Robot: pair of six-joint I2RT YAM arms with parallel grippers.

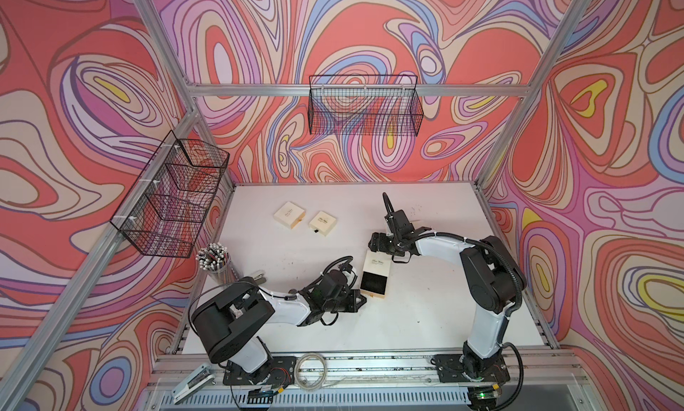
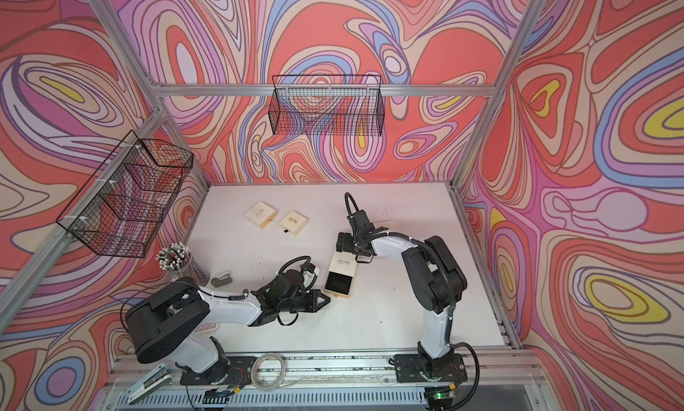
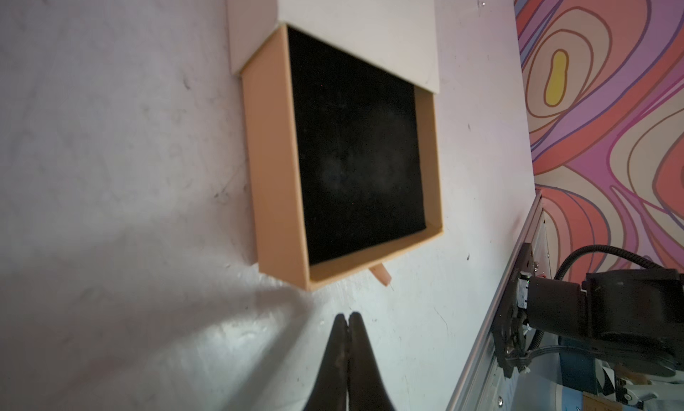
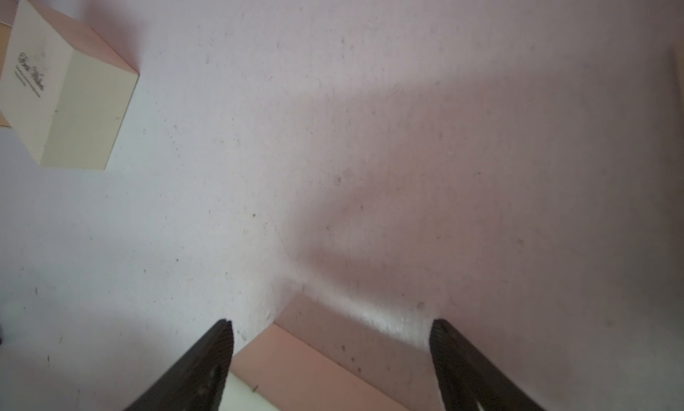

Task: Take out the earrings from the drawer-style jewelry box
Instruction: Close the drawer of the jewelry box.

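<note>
The drawer-style jewelry box (image 1: 380, 267) lies mid-table, a cream sleeve with its tan drawer (image 3: 275, 176) pulled out toward the front. The drawer's black lining (image 3: 355, 150) shows no earrings; they are out of view everywhere. A small pull tab (image 3: 381, 274) sticks out of the drawer's front wall. My left gripper (image 3: 348, 316) is shut and empty, just in front of that wall and apart from the tab. My right gripper (image 4: 331, 326) stands open over the sleeve's far end (image 4: 296, 372), which lies between its fingertips.
Two more cream boxes (image 1: 289, 215) (image 1: 322, 223) lie at the back left of the white table (image 1: 425, 316). A cup of pencils (image 1: 216, 259) stands at the left edge. Wire baskets (image 1: 174, 194) (image 1: 364, 105) hang on the walls. A cable coil (image 1: 311, 368) rests on the front rail.
</note>
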